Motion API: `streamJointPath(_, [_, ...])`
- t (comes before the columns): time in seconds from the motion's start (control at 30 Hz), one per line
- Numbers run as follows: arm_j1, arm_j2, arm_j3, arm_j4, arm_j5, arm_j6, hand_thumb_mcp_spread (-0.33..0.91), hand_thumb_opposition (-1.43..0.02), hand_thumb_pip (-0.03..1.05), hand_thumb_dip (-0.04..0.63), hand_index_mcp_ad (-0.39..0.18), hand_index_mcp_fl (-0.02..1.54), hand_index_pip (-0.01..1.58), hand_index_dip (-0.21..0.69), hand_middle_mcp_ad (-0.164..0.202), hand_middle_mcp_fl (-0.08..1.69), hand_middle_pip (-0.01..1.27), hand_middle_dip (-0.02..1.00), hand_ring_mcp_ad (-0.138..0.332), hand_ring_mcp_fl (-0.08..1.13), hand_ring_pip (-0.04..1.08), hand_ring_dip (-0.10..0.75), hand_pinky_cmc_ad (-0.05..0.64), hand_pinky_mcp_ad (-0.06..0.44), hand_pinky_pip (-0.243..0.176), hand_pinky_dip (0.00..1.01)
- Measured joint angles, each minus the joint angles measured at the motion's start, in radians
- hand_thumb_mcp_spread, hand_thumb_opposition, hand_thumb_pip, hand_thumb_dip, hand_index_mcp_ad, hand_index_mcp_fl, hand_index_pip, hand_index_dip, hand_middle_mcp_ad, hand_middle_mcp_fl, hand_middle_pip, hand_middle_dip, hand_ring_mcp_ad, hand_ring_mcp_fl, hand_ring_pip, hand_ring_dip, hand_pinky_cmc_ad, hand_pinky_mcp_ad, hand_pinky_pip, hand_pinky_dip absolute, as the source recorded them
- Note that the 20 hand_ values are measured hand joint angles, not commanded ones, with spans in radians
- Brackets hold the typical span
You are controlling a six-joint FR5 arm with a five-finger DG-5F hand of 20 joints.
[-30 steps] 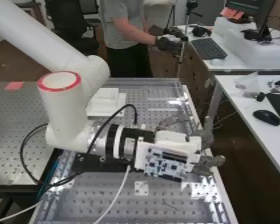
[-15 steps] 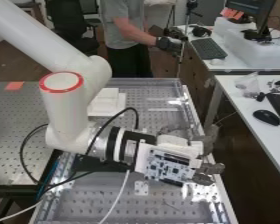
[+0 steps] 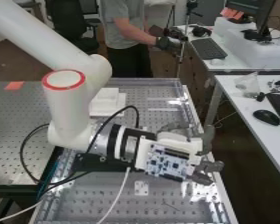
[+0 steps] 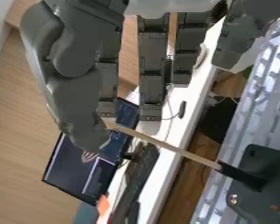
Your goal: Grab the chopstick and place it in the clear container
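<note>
In the high view the hand (image 3: pixel 202 171) is over the bench's right edge, its fingers pointing right. The wrist view has the hand (image 4: pixel 76 102) with its thumb and a finger bent towards each other, pinching one end of the thin wooden chopstick (image 4: pixel 167 146). From there the chopstick slants away to a dark far end, which overlaps a black plate. Whether that end touches the plate I cannot tell.
The perforated metal bench (image 3: pixel 190 207) lies under the arm, with a white block (image 3: pixel 107 102) on it behind the wrist. A black plate (image 4: pixel 274 167) is near the chopstick's far end. A white desk (image 3: pixel 240 137) with a mouse (image 3: pixel 266 117) stands beyond the bench's right edge.
The wrist and hand have shifted slightly to the right and a little downward in the high view. The fingers have changed pose a little.
</note>
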Motion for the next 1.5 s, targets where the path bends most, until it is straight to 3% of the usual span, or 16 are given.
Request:
streamJointPath(0.3, [0.003,0.0,-0.002,0.004,0.018,-0.011,0.58,-0.85,0.46,0.309,-0.239,0.64,0.71,0.253,0.061,0.82,0.13,0.72,0.103,0.26,0.12,0.375,0.367,0.281,-0.096,0.15])
streamJointPath(0.33, [0.003,-0.001,0.0,0.004,0.02,-0.012,0.58,-0.85,0.46,0.309,-0.237,0.64,0.71,0.257,0.061,0.84,0.13,0.72,0.103,0.26,0.12,0.379,0.367,0.281,-0.08,0.16])
streamJointPath(0.73, [-0.003,-0.017,0.027,-0.003,0.032,-0.032,0.61,-0.85,0.44,0.305,-0.258,0.69,0.69,0.244,0.061,0.89,0.13,0.72,0.087,0.33,0.12,0.405,0.353,0.281,-0.063,0.16])
streamJointPath(1.37, [0.009,-0.016,0.012,-0.001,0.039,-0.018,0.64,-0.85,0.41,0.309,-0.272,0.79,0.64,0.244,0.063,0.93,0.14,0.72,0.087,0.36,0.12,0.417,0.353,0.281,-0.052,0.16])
streamJointPath(1.5, [0.01,-0.016,0.01,0.0,0.042,-0.017,0.72,-0.94,0.41,0.305,-0.339,0.92,0.76,0.265,0.061,0.98,0.14,0.72,0.087,0.39,0.12,0.424,0.353,0.281,-0.049,0.16])
